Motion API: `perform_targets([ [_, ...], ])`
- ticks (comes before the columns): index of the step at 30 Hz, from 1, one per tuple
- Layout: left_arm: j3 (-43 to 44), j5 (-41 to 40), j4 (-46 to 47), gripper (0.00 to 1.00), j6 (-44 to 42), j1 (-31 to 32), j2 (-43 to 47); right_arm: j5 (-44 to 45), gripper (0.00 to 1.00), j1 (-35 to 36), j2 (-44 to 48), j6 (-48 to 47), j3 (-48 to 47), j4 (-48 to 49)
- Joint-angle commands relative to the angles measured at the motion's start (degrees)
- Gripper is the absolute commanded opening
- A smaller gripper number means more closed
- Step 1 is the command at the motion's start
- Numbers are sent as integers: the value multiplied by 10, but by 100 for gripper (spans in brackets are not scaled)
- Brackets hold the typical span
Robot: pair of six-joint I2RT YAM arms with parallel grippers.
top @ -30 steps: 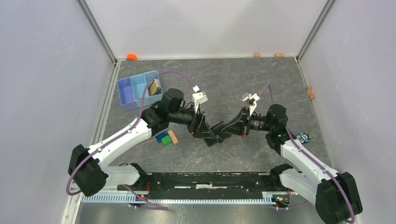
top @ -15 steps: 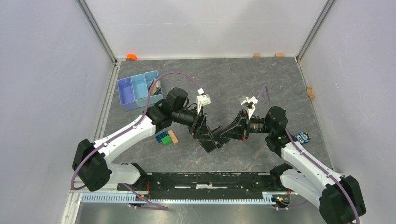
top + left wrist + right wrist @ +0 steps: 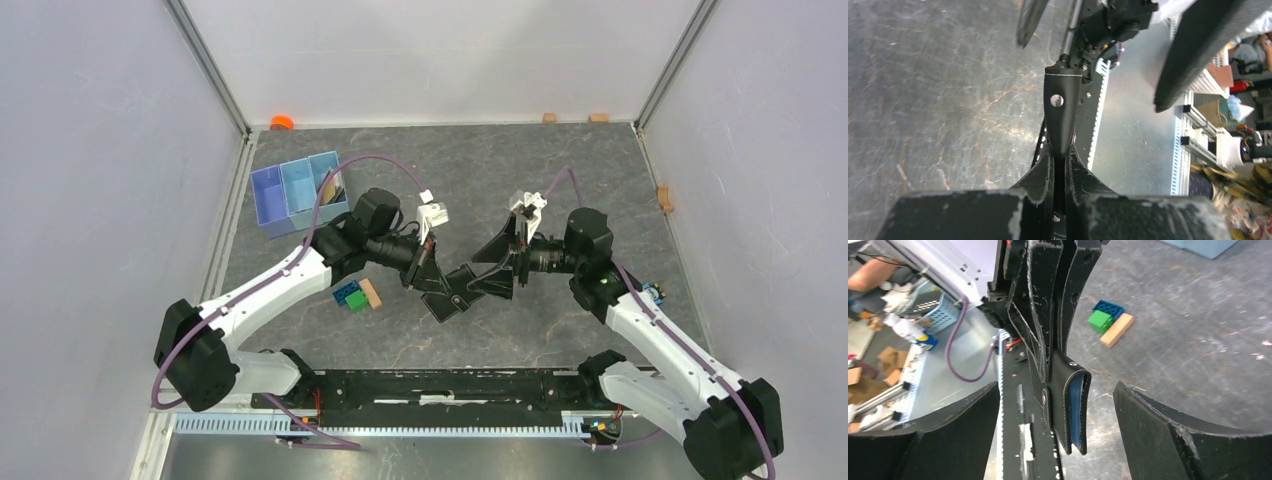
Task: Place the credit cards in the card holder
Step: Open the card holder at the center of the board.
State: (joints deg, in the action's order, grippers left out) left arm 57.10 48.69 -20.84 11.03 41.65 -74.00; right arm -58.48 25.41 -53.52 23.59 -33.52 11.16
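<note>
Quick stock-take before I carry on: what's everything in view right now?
card holder: one, black with blue lining, between the two arms
tray: one, light blue, three compartments, far left
cards: count unclear, gold and dark, in the tray's right compartment
bricks: two, green and blue, touching, left of centre
wooden block: one, tan, against the bricks
orange thing: one, back left corner
small tan blocks: three, two at the back edge, one at the right edge
left gripper: shut on the card holder
right gripper: open, a finger on each side of the card holder, not touching
</note>
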Motion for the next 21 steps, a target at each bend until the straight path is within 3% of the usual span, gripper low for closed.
perform_targets([
  [1, 30, -47, -24, 2, -10, -27, -3, 64, 88, 2, 3, -91, -61, -126],
  [5, 30, -61, -30, 2, 10, -61, -13, 80, 87, 3, -7, -100, -76, -154],
  [8, 31, -52, -26, 2, 19, -71, -17, 71, 81, 7, -3, -98, -73, -152],
  [16, 30, 18, -12, 2, 22, -73, -26, 30, 66, 60, -25, -29, -23, -18],
  [21, 27, 69, 3, 2, 24, -72, -25, 30, 64, 64, -55, -36, -16, -4],
])
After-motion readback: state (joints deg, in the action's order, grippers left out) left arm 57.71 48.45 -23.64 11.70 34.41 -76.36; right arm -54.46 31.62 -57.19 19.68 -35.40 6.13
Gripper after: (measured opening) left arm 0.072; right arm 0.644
